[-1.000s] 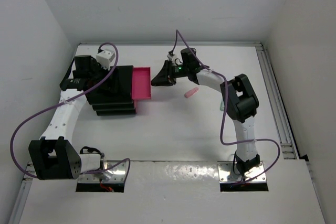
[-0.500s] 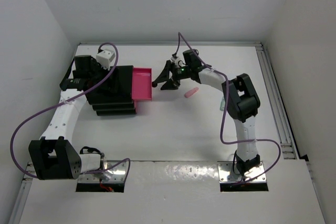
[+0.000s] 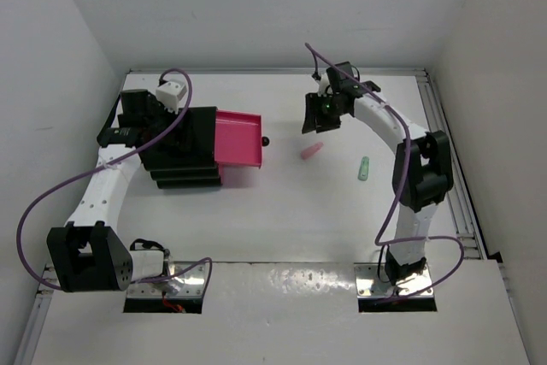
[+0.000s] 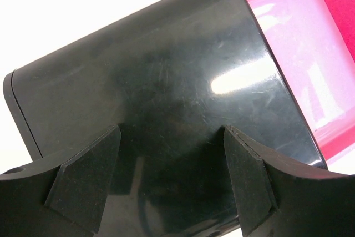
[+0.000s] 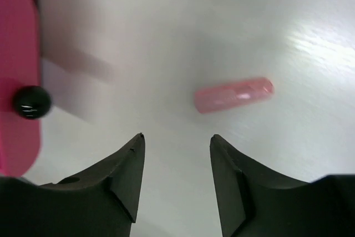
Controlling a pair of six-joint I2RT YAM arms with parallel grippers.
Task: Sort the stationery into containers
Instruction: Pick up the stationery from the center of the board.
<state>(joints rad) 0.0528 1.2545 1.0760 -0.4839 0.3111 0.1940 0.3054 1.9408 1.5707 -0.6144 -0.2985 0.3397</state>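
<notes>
Pink, bright pink: the top drawer (image 3: 238,138) stands out from the black stepped unit (image 3: 179,147) toward the right, round black knob (image 3: 265,141) at its front, and from above the tray shows only plain pink floor. Near the knob, on the white table (image 3: 282,211), lies the stubby pink piece (image 3: 311,151); farther right, well apart, a short mint green piece (image 3: 363,168). That's two loose items, one drawer out, one knob in sight. The right gripper (image 5: 176,140) hangs just beside the stub, jaws apart, holding nothing. The left gripper (image 4: 166,184) sits at the unit's left end, fingers (image 4: 83,184) spread wide over its glossy black top; whether they press it I cannot tell. The lower tiers are too dark to read.
</notes>
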